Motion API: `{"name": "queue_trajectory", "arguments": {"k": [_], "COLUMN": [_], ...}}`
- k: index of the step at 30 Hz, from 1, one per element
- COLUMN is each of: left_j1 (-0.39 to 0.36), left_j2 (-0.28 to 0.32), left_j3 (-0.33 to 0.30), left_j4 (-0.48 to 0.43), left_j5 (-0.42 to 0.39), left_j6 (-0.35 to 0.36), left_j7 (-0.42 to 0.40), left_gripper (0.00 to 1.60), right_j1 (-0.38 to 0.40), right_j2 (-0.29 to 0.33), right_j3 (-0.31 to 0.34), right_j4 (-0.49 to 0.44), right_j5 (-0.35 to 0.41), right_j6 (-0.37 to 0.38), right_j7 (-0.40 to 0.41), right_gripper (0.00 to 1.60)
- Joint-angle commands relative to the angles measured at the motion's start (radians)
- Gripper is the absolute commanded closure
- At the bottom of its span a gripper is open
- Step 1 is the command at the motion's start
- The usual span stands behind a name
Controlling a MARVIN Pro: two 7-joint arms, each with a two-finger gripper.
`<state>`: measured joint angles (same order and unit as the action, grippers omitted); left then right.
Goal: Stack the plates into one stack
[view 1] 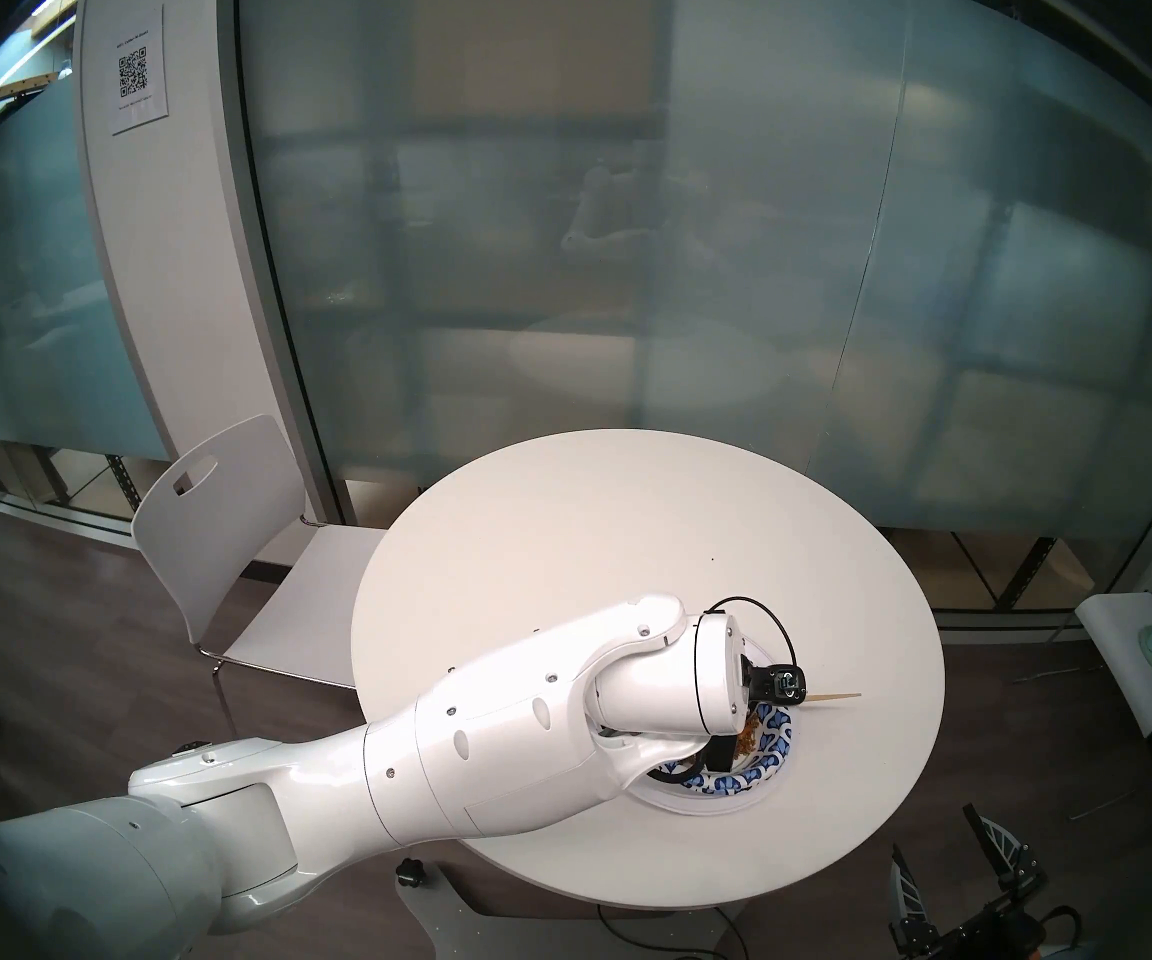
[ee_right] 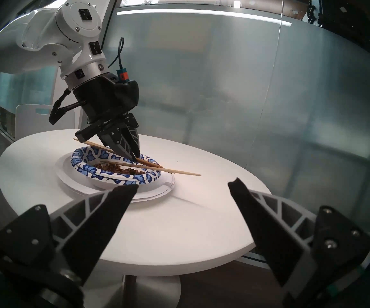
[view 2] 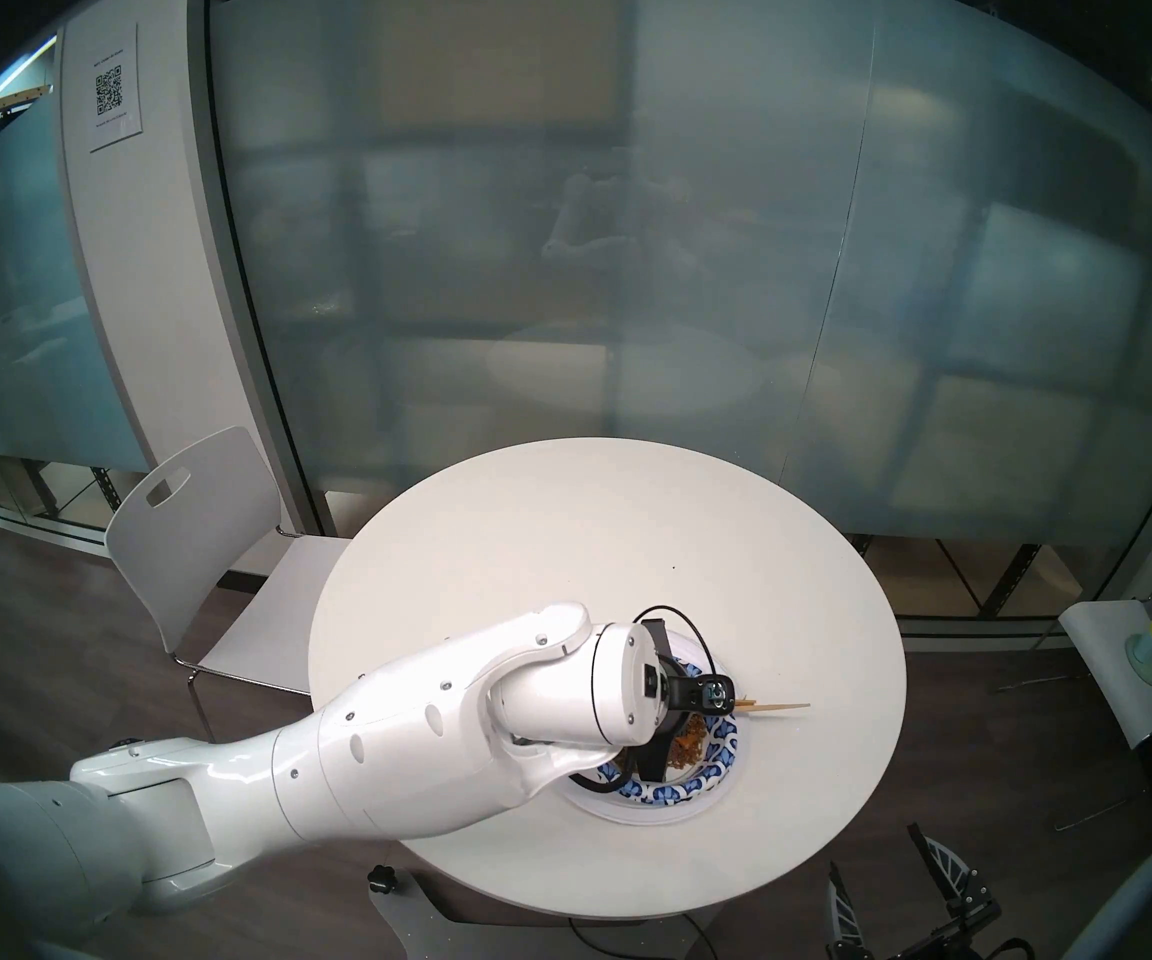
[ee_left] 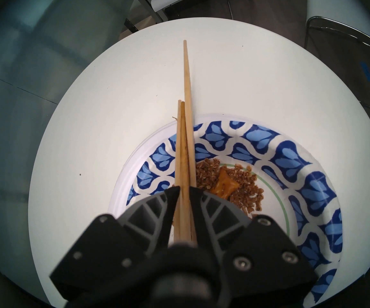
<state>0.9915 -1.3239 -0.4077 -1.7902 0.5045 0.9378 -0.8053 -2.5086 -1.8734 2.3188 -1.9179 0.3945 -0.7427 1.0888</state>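
Table (view 1: 628, 522): round, white, mostly bare; open surface on the far half and toward the right edge, with only small specks on it. Left arm (view 1: 490, 744) reaches in from the near left and covers much of the stack in both head views. Plates sit in 1 stack on the near-right part of the table, well inside its rim: plain white plates (ee_right: 157, 190) at the bottom, flat, their rim showing all round; blue-patterned plates (ee_left: 291, 158) nested on top, 2 rims visible in the right wrist view. Brown crumbly food scraps (ee_left: 242, 185) lie in the top plate, with 1 orange piece among them. Left gripper (ee_left: 184, 190) points down at a slant over the top plate, fingers drawn in narrow on a bundle of chopsticks (ee_left: 187, 123). Chopstick long axis runs straight out from the gripper, crossing the patterned rim; the longest tip overhangs the stack and ends above bare table toward the right edge. 3 sticks count in the left wrist view. In the right wrist view 1 stick lies lower, reaching out past the plate. Right gripper (ee_right: 186, 187) hangs off the near right edge, level, fingers spread wide, empty.
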Motion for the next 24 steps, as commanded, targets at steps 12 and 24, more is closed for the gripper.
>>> {"name": "queue_trajectory", "arguments": {"k": [12,24], "left_j1": [-0.003,0.024], "left_j2": [0.035,0.062], "left_j3": [-0.043,-0.166], "left_j4": [-0.073,-0.157], "left_j5": [-0.014,-0.084], "left_j6": [0.019,0.022], "left_j7": [-0.026,-0.043], "left_gripper": [0.84,0.85], "right_j1": [-0.010,0.003], "right_j2": [0.026,0.049], "right_j3": [-0.012,-0.018], "right_j4": [-0.005,-0.015], "right_j5": [0.012,0.001], "right_j6": [-0.010,0.004], "right_j7": [0.002,-0.010], "right_gripper": [0.00,0.00]}}
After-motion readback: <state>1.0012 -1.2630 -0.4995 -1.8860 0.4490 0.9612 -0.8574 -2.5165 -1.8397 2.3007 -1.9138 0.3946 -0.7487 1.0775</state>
